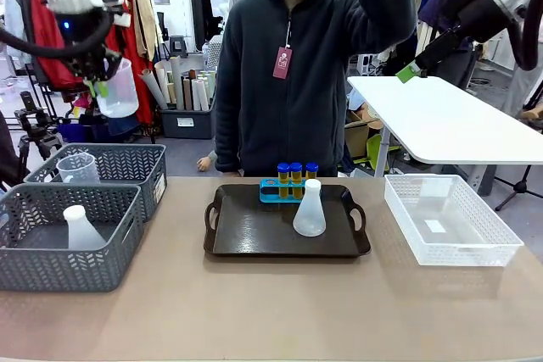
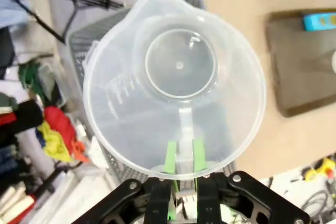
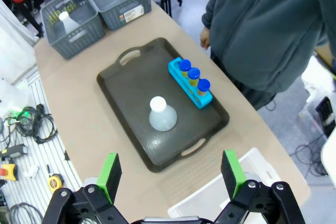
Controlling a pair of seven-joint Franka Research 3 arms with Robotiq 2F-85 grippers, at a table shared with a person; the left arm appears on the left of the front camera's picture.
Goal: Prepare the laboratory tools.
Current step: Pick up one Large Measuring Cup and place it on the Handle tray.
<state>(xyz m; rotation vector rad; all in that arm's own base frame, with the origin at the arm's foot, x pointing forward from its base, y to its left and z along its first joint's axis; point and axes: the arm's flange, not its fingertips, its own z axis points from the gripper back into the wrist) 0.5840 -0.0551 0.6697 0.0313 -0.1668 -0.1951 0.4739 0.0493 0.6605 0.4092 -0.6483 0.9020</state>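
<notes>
the left gripper point(image 2: 182, 157) clenches the handle of a clear beaker point(image 1: 119, 91), held high above the grey baskets point(image 1: 51, 273) at the left of the table point(image 1: 254, 303). the right gripper point(image 3: 170, 169) hangs released, fingers wide apart, raised at the right. on the black tray point(image 1: 246, 235) stand a white flask point(image 1: 309, 209) and a blue rack point(image 1: 270, 191) with three capped tubes point(image 1: 296, 174).

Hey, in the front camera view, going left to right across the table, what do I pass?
Near grey mesh basket holding a flask → black handled tray → white mesh basket.
</notes>
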